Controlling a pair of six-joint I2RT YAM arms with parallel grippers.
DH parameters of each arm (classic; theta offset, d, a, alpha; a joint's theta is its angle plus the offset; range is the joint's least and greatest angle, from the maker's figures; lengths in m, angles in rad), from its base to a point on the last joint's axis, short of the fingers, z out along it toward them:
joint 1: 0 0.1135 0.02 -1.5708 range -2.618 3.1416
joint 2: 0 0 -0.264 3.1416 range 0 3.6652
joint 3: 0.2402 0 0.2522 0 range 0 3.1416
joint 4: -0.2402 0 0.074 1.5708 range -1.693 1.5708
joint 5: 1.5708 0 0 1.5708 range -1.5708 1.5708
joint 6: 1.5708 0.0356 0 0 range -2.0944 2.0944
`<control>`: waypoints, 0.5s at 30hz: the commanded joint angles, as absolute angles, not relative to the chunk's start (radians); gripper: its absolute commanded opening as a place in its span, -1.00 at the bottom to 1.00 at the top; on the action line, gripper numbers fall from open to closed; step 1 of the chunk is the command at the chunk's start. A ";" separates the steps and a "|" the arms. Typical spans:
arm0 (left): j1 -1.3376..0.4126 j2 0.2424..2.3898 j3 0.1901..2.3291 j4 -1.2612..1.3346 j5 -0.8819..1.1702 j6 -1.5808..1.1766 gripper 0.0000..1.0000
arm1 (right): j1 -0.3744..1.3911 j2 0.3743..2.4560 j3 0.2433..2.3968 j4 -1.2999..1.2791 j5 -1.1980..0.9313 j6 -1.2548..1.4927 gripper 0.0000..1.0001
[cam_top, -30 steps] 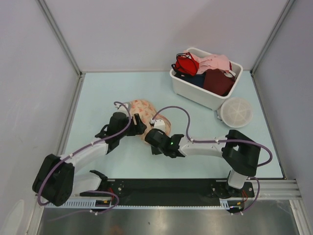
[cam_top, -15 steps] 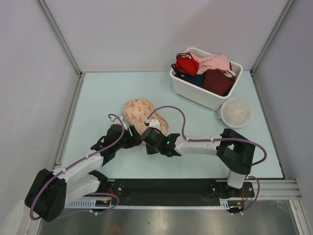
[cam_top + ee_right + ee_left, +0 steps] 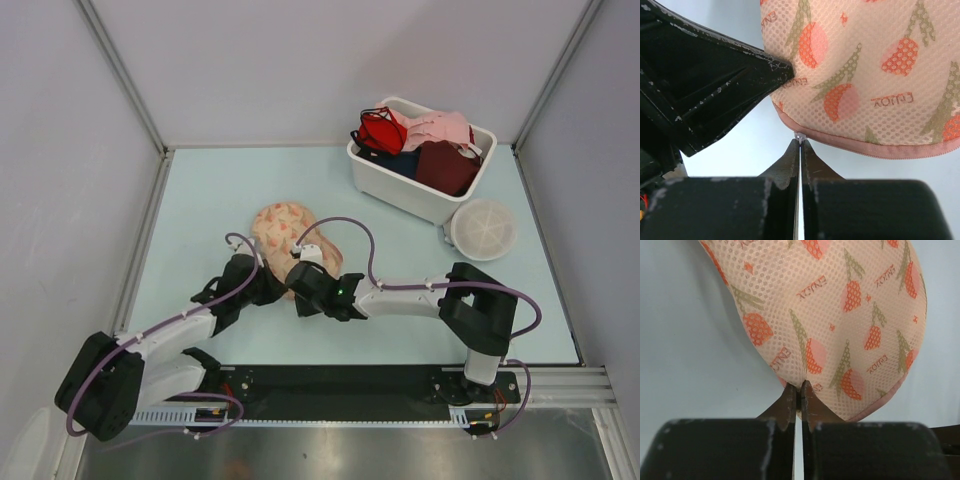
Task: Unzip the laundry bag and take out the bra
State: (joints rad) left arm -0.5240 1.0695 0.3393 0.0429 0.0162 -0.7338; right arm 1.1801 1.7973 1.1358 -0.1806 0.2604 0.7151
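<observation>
Bag position: the laundry bag (image 3: pixel 283 226) is lying on the desk (image 3: pixel 200 200) just left of the middle of the top view, its long axis slanting from upper left to lower right.
Left jaws: we are clamping the left jaws together on a fold of the bag's mesh at its lower edge. In the left wrist view the bag is filling the frame above the tips.
Right jaws: we are pinching the small white zipper pull (image 3: pixel 799 136) with the right jaws, pressed together right under the pink zipper seam (image 3: pixel 880 150).
Key relation: from the pull, the seam is running toward the right edge of the right wrist frame, along the bag's lower rim. The left jaws are sitting just beside the pull, at the upper left of that frame, so both arms are meeting at the same end of the bag.
Coming move, as we are judging it: the pull is needing to travel along the seam, away from the left hold, while the left jaws are anchoring the fabric.
Bra: we are not seeing the bra in any view; we are presuming it is inside the closed bag.
</observation>
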 commanded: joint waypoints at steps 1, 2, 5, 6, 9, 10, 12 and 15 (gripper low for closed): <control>-0.531 1.080 0.376 0.064 0.015 -0.735 -1.00 | 1.189 1.805 1.178 -0.150 0.271 0.703 -1.00; -0.531 1.080 0.382 0.063 0.012 -0.733 -1.00 | 1.189 1.805 1.178 -0.153 0.273 0.703 -1.00; -0.531 1.075 0.391 0.055 0.002 -0.730 -1.00 | 1.187 1.807 1.178 -0.161 0.275 0.699 -1.00; -0.531 1.078 0.394 0.049 0.002 -0.727 -1.00 | 1.189 1.807 1.178 -0.163 0.279 0.701 -1.00; -0.529 1.084 0.402 0.038 -0.026 -0.719 -1.00 | 1.187 1.807 1.178 -0.178 0.296 0.701 -1.00; -0.529 1.085 0.406 0.035 -0.034 -0.716 -1.00 | 1.186 1.806 1.178 -0.186 0.299 0.701 -1.00; -0.529 1.088 0.408 0.028 -0.043 -0.710 -1.00 | 1.187 1.802 1.177 -0.196 0.314 0.706 -1.00; -0.529 1.088 0.410 0.015 -0.061 -0.703 -1.00 | 1.183 1.793 1.169 -0.215 0.331 0.712 -1.00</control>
